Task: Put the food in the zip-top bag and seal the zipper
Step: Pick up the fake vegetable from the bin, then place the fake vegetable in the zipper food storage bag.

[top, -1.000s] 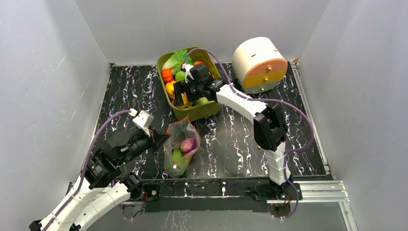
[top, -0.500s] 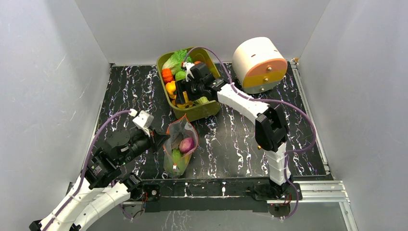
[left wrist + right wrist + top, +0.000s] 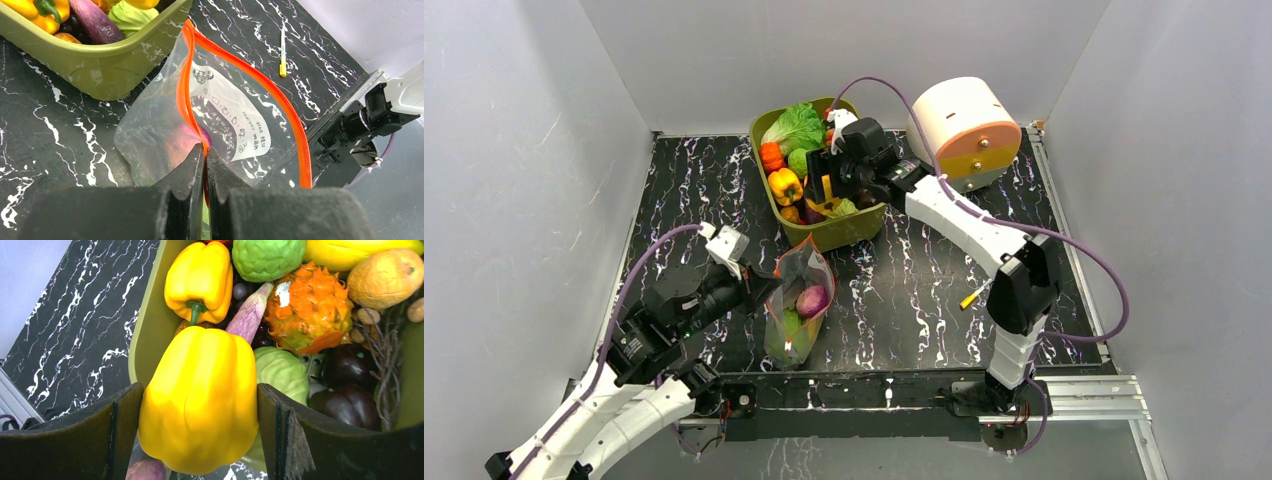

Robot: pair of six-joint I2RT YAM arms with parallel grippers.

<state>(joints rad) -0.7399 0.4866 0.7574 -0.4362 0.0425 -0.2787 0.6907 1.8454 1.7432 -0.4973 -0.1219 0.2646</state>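
Note:
The clear zip-top bag (image 3: 796, 305) stands near the table's front with its mouth open; a purple onion (image 3: 812, 300) and a green piece lie inside. Its red-orange zipper (image 3: 250, 75) rims the mouth. My left gripper (image 3: 205, 152) is shut on the near zipper edge and also shows in the top view (image 3: 769, 288). My right gripper (image 3: 197, 405) is shut on a yellow pepper (image 3: 200, 395) and holds it above the olive tub (image 3: 819, 235); it also shows in the top view (image 3: 824, 190). More food fills the tub, including a second yellow pepper (image 3: 200, 280).
A white drum with an orange face (image 3: 964, 133) stands at the back right. A small yellow stick (image 3: 969, 297) lies on the table right of the bag. The olive tub's front wall (image 3: 100, 65) is just behind the bag.
My right gripper has risen out of the tub and shifted right with the yellow pepper in it. The left gripper still holds the bag's edge, barely moved.

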